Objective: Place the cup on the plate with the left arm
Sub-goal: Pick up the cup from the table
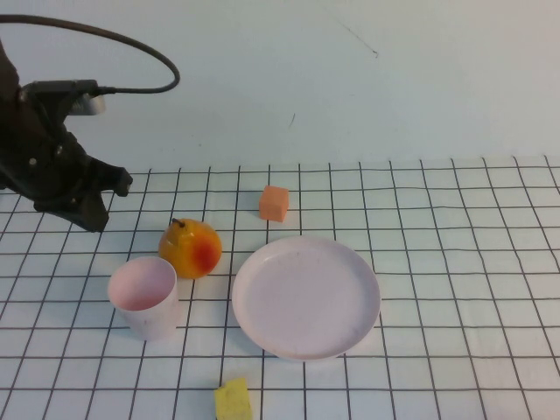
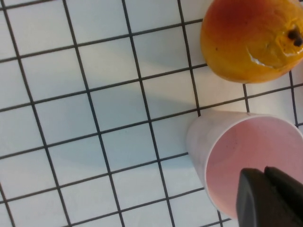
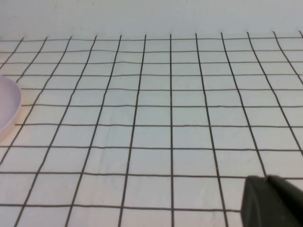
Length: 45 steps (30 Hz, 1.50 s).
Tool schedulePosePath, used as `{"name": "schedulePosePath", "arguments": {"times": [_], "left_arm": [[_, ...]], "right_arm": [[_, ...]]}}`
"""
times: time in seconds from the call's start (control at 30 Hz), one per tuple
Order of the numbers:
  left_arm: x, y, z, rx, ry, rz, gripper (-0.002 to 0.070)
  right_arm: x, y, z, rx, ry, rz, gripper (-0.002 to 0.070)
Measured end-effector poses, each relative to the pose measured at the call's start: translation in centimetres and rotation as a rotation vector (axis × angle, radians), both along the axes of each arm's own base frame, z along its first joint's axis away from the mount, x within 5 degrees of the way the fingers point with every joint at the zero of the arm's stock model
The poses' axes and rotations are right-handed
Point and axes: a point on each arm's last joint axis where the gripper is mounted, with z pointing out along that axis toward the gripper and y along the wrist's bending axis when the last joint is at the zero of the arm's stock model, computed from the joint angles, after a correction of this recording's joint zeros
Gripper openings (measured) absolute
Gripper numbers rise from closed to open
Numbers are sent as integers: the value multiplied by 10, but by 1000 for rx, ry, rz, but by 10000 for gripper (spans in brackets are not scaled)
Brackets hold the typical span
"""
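Observation:
The pale pink cup stands upright on the grid cloth at the front left, open end up; the left wrist view looks down into it. The large pale pink plate lies just right of the cup, with nothing on it; its edge shows in the right wrist view. My left gripper hangs behind and left of the cup, apart from it, fingers shut together and empty. My right gripper is out of the high view; its fingers are shut over bare cloth.
A yellow-red pear sits right behind the cup, almost touching it, also in the left wrist view. An orange cube lies behind the plate. A yellow block lies at the front edge.

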Motion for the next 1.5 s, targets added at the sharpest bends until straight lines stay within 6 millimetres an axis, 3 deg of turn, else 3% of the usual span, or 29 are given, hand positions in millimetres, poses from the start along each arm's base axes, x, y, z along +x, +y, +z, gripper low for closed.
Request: {"name": "schedulePosePath", "arguments": {"times": [0.2,0.3,0.47,0.53,0.63,1.1,1.17,1.27,1.37,1.5], "left_arm": [[3,-8,-9,20,18,-12,21],[5,-8,-12,27,32,15,111],[9,-7,-22,41,61,41,365],[12,-7,-28,43,77,38,421],[15,-7,-41,51,117,25,442],[29,-9,-94,69,266,16,419],[30,-9,-96,68,273,16,332],[30,-9,-97,69,274,2,116],[30,-10,-99,64,276,-8,39],[30,-10,-99,59,277,-10,13]], "right_arm": [[0,0,0,6,0,-2,-3],[0,0,0,6,0,-2,-3],[0,0,0,0,0,0,-3],[0,0,0,6,0,-2,-3],[0,0,0,6,0,-2,-3],[0,0,0,0,0,0,-3],[0,0,0,6,0,-2,-3],[0,0,0,6,0,-2,-3],[0,0,0,6,0,-2,-3],[0,0,0,6,0,-2,-3]]}}
